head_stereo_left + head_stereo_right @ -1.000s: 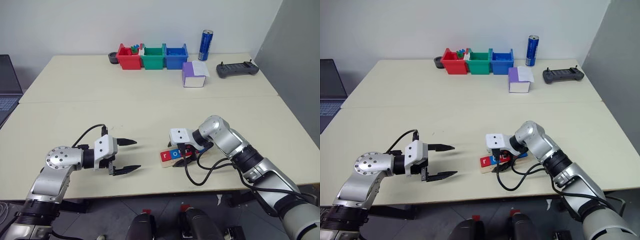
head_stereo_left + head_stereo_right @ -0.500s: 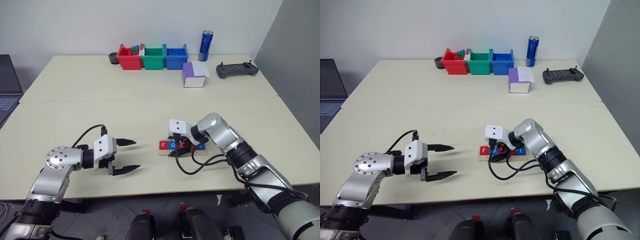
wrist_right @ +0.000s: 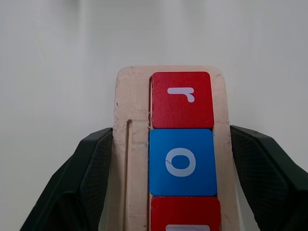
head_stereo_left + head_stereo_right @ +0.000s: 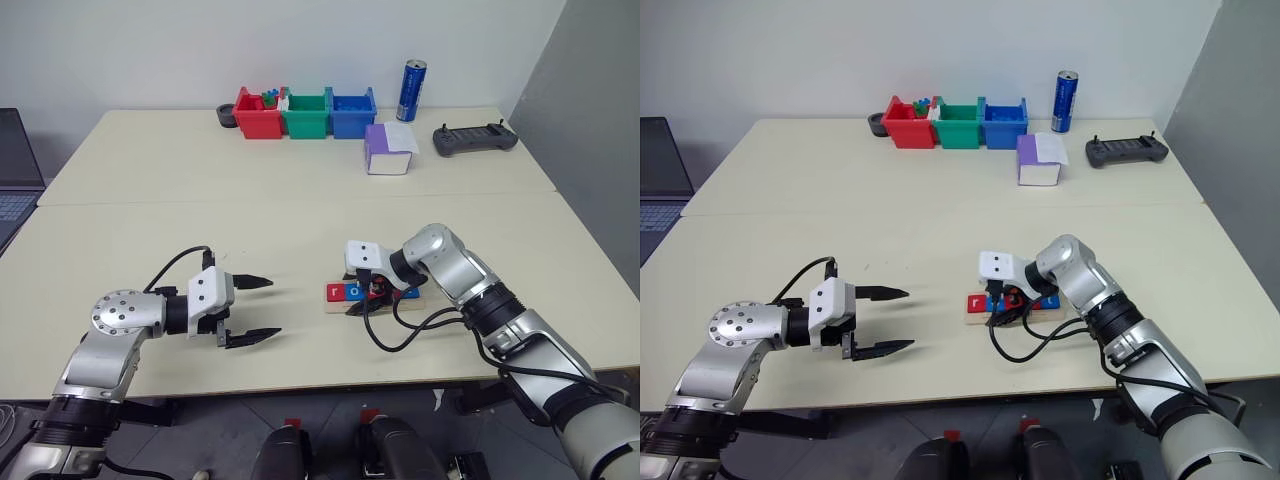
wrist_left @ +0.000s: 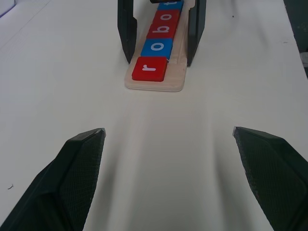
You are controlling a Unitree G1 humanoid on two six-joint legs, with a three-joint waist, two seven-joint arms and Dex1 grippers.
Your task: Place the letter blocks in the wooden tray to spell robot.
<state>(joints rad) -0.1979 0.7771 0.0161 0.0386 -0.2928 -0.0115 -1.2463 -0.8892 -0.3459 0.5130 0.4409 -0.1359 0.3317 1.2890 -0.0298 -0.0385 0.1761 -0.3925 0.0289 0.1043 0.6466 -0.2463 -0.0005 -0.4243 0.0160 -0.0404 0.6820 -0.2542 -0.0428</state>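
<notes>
The wooden tray (image 4: 331, 303) lies on the table in front of me, right of centre. Letter blocks fill its groove in a row: a red r (image 5: 150, 68), a blue o (image 5: 162, 47), a red b (image 5: 165, 31) and a further blue one (image 5: 172, 16). My right gripper hides the row's middle. My right gripper (image 4: 362, 298) straddles the tray from its right end, one finger (image 3: 98, 159) pressed against each long side, shut on it. My left gripper (image 4: 272, 310) hovers open a hand's width left of the tray, pointing at it, with nothing between its fingers.
Along the far edge stand a red bin (image 4: 258, 113), a green bin (image 4: 306, 113) and a blue bin (image 4: 353, 111), with a blue can (image 4: 411, 90) beside them. A purple-and-white box (image 4: 388, 148) and a black controller (image 4: 474, 139) lie at the far right. A laptop (image 4: 15, 175) sits at the left.
My right gripper has slid the tray away from the front edge and a little to the right, turning it from slanted to level. The left gripper has stayed put.
</notes>
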